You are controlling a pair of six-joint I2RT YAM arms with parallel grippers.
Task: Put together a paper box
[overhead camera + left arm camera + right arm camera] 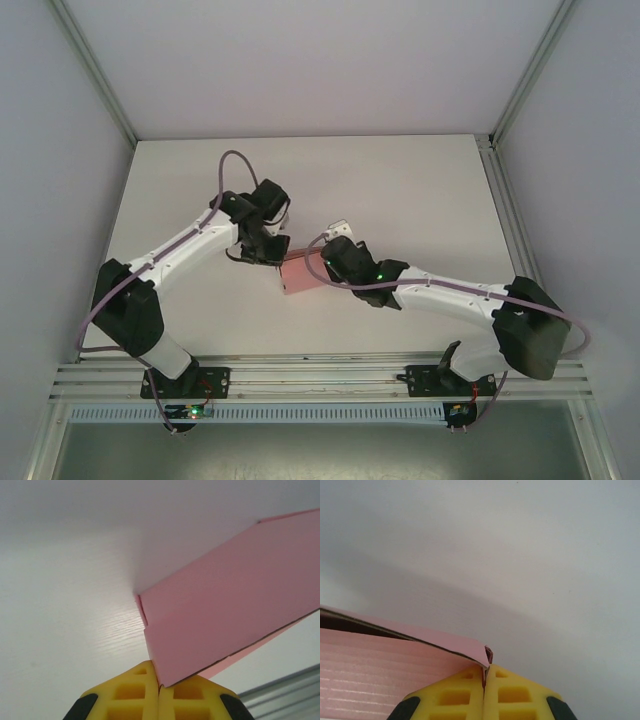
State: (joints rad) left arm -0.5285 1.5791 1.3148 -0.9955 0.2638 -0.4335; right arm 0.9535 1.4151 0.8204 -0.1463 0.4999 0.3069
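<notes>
pink paper box pinched from both sides near the middle of the tabletop

in the overhead view the left arm reaches in from the near left corner, and its left tool (276, 256) meets the left edge of the paper box (303, 273). in the left wrist view the left tool (159, 692) has its yellow pads (130, 700) pressed together on a bottom corner of the paper box (235, 610). the pink card rises up and to the right over the white tabletop (60, 605).

the box sits about midway across the tabletop (400, 190), a little toward the near edge, between the two tools. whether it rests on the surface or hangs just above it cannot be told.

the right tool (324, 264) touches the box's right edge, with its arm coming from the near right corner. in the right wrist view the right tool (484, 680) is also pressed together. its yellow pads (515, 695) nip a thin card edge at the corner of the paper box (380, 670), which spreads out to the left.
</notes>
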